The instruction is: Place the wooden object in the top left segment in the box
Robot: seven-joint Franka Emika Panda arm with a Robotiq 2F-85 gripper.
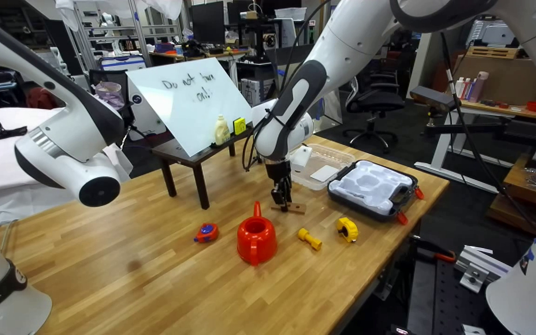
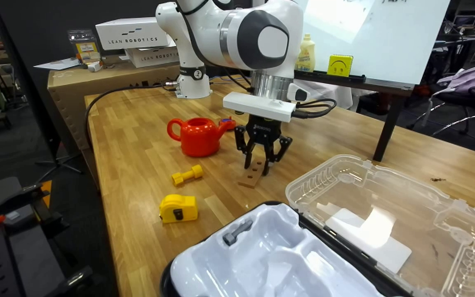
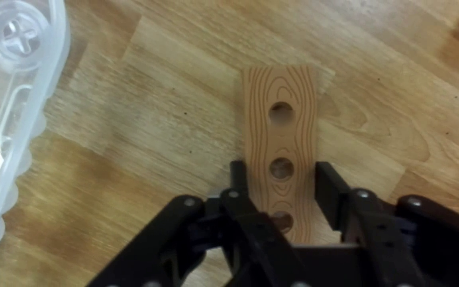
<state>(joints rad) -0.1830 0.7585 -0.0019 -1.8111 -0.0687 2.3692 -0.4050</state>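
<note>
A robot's gripper (image 3: 281, 175) clasps the wooden block (image 3: 281, 137) by both long sides as it lies flat on the desk (image 1: 156, 279). A strip of bare desk separates the block from the open box (image 1: 365, 186), whose red latches (image 1: 402, 217) sit close to the edge; beyond the red teapot (image 2: 199, 140) and a red tape measure (image 1: 206, 232), a broad open stretch runs toward a second arm (image 1: 70, 121). A yellow bolt (image 2: 187, 175) and a yellow tape measure (image 2: 186, 206) lie nearer the edge, while a clear plastic tray (image 2: 419, 206) adjoins the box. A grey bolt (image 2: 237, 232) occupies one segment of the box, which is cut off at the bottom in an exterior view. Seen from across the desk, the gripper masks the block's middle.
</note>
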